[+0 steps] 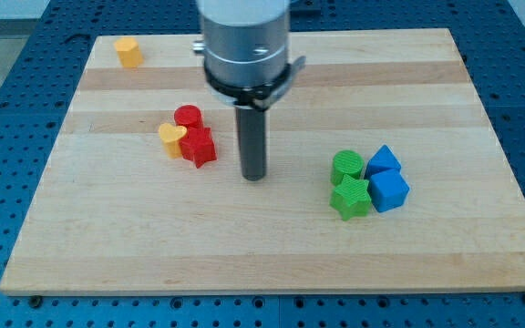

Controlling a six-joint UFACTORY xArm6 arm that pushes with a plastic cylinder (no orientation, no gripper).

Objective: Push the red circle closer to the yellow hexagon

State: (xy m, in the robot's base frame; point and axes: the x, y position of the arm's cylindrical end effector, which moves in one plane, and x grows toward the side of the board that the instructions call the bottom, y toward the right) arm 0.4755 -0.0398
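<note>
The red circle [189, 117] sits left of centre on the wooden board [272, 237], touching a red star [199, 147] below it and a yellow heart [172, 139] at its lower left. The yellow hexagon [128, 51] stands alone near the board's top left corner, well apart from the red circle. My tip [254, 176] rests on the board to the right of the red star, a short gap away and below the level of the red circle. It touches no block.
At the right, a green circle [347, 167] and a green star [351, 198] sit together with two blue blocks [384, 160] [389, 191]. The board's edges drop to a blue perforated table [7, 109].
</note>
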